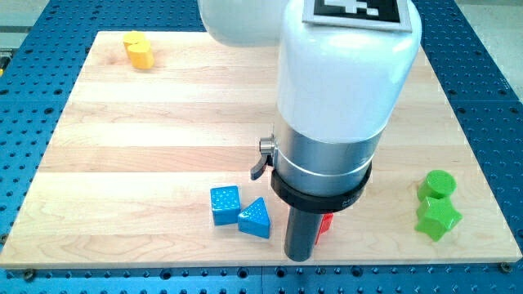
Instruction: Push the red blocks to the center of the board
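Note:
Only a small part of a red block (326, 222) shows, at the view's bottom centre-right, mostly hidden behind the rod. My tip (299, 257) is at the lower end of the dark rod, just left of and below that red block, close to the board's bottom edge. I cannot tell whether the tip touches it. No other red block shows; the arm's white body hides much of the board's middle and top.
A blue cube (225, 204) and a blue triangle (255, 218) sit just left of the tip. A green cylinder (438, 184) and a green star-like block (437, 218) are at the right. A yellow block (139, 51) is at the top left.

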